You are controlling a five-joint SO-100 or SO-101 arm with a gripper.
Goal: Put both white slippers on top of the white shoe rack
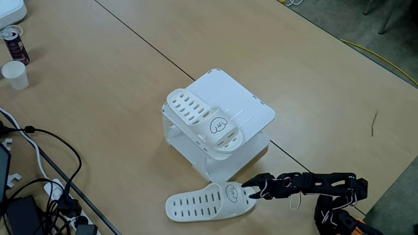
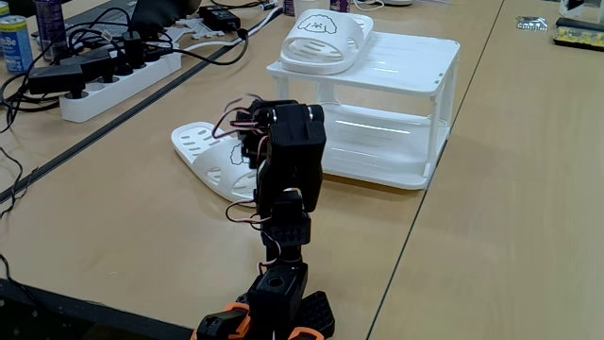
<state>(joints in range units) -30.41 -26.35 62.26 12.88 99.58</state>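
White rubber, moulded and slotted, so judged light, springy and a little slick on the smooth upper. Lying flat on the wooden table [image 1: 98, 72] at lower left of a fixed view, just in front of the rack's foot: second slipper [image 1: 210, 202], toe pointing right, cartoon-face strap toward the right. Further right and higher, already resting across the near half of the white shoe rack [image 1: 251, 104]: first slipper [image 1: 204, 121], other half of the top left bare. Rightmost, reaching in low along the table: black gripper [image 1: 251, 190], tips at the strap end of the floor slipper, looking part open at its edge, though cannot tell for certain. Best hold judged to be the strap arch or heel rim; sole likely to flex and droop if lifted from one end.
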